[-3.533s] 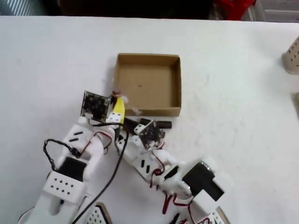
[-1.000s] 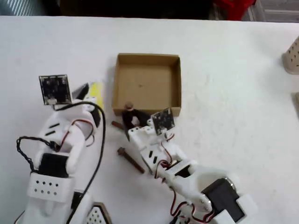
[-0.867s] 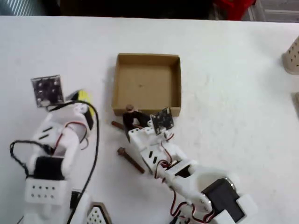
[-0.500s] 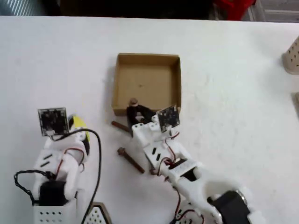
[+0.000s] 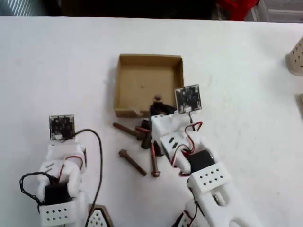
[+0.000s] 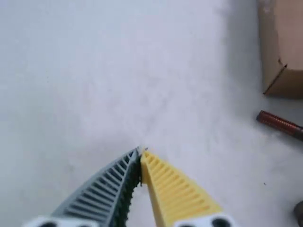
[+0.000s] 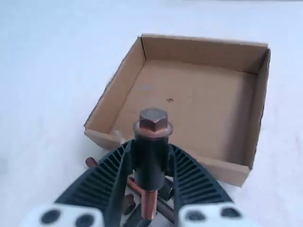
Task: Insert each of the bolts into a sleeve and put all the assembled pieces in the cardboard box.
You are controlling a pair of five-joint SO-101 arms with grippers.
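The open cardboard box (image 5: 150, 57) sits mid-table, its inside bare in the right wrist view (image 7: 203, 42). My right gripper (image 5: 158, 107) (image 7: 151, 150) hovers at the box's near wall, shut on a black sleeve (image 7: 150, 163) with a copper bolt (image 7: 152, 122) through it, head up. Below it lie four loose bolts (image 5: 127, 128) (image 5: 133, 162) (image 5: 154, 161) and dark sleeves (image 5: 147, 138). My left gripper (image 6: 140, 154) is shut and holds nothing, over bare table left of the box; one bolt (image 6: 279, 124) lies off to its side.
Both white arms (image 5: 59, 184) (image 5: 208, 184) come in from the table's front edge. A pale perforated object (image 5: 296, 56) stands at the far right edge. Bare white tabletop surrounds the box on the left, right and far sides.
My left arm has drawn back toward the front left, away from the box. My right arm has lifted the bolt-and-sleeve piece and shifted right toward the box's near wall, uncovering the loose bolts.
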